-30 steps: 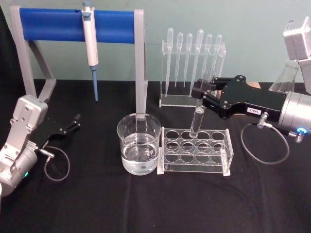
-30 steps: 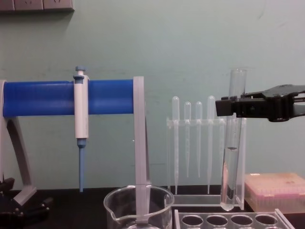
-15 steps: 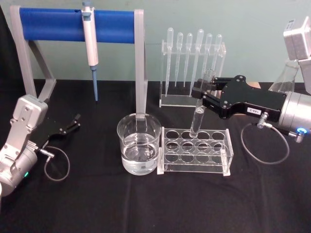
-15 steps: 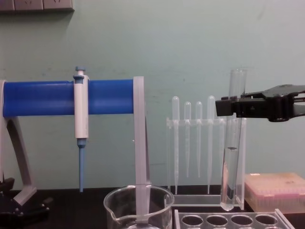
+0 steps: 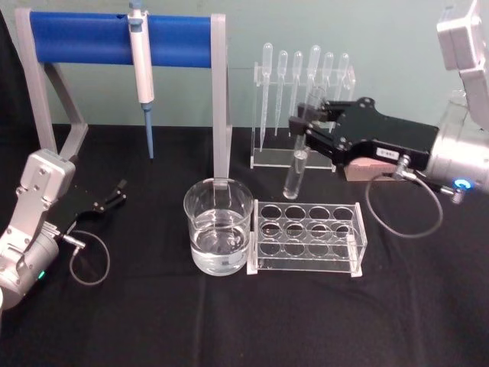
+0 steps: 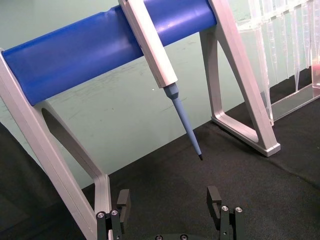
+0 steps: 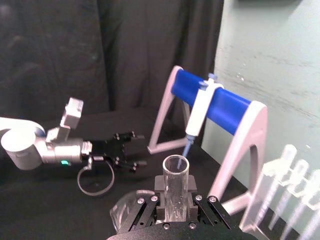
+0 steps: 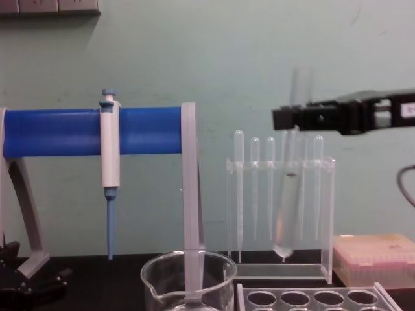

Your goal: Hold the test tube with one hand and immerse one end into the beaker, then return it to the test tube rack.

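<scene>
My right gripper [image 5: 307, 126] is shut on the upper part of the test tube [image 5: 293, 174], a clear glass tube with a little liquid inside. The tube hangs tilted in the air, behind the acrylic tube rack [image 5: 307, 238] and to the right of the beaker [image 5: 218, 228]. In the chest view the test tube [image 8: 285, 214] hangs below the right gripper [image 8: 295, 118], its bottom about level with the beaker's rim [image 8: 188, 260]. The tube's mouth [image 7: 176, 165] stands between the jaws in the right wrist view. The beaker holds clear liquid. My left gripper [image 5: 114, 196] rests open at the far left, empty [image 6: 169, 205].
A blue-barred stand [image 5: 84, 37] carries a white-and-blue pipettor [image 5: 140, 69] at the back left. A rack of plastic pipettes [image 5: 302, 107] stands behind the tube. A pink box [image 8: 376, 259] lies at the back right. Black cloth covers the table.
My right gripper has risen and moved left toward the beaker with the test tube. The tube now hangs tilted, away from the rack's holes. The left arm has not moved.
</scene>
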Controlling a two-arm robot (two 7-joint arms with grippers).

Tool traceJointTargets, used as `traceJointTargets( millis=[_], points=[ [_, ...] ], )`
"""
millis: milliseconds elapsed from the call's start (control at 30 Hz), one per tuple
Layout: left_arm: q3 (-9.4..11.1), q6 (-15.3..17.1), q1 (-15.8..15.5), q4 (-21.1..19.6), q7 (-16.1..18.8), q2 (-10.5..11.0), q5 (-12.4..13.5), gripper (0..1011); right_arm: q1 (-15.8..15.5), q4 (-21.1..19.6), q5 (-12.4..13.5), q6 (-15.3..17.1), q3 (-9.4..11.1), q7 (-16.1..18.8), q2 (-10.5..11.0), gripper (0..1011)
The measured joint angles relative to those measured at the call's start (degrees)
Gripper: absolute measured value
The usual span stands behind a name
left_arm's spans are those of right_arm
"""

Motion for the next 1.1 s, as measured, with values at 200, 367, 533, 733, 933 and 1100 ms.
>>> traceJointTargets(
  millis=[200,367,533,733,933,1100],
  points=[
    [0.0,0.0,0.0,0.0,0.0,0.0,0.0,1000,4.5,3.1,0.7,0.8,-2.5,1.5,-3.0,239],
    [0.0,0.0,0.0,0.0,0.0,0.0,0.0,1000,7.6,5.9,1.0,1.2,-4.6,2.4,-5.5,241],
    [0.0,0.0,0.0,0.0,0.0,0.0,0.0,1000,9.7,7.9,1.1,1.2,-6.2,3.1,-7.1,241],
    [0.0,0.0,0.0,0.0,0.0,0.0,0.0,1000,11.5,9.6,1.5,1.1,-8.1,3.7,-8.7,241],
    [0.0,0.0,0.0,0.0,0.0,0.0,0.0,1000,12.5,10.5,1.7,1.0,-9.7,3.9,-9.8,241],
    [0.0,0.0,0.0,0.0,0.0,0.0,0.0,1000,12.9,11.4,1.9,0.8,-10.8,4.1,-10.3,241]
  ],
)
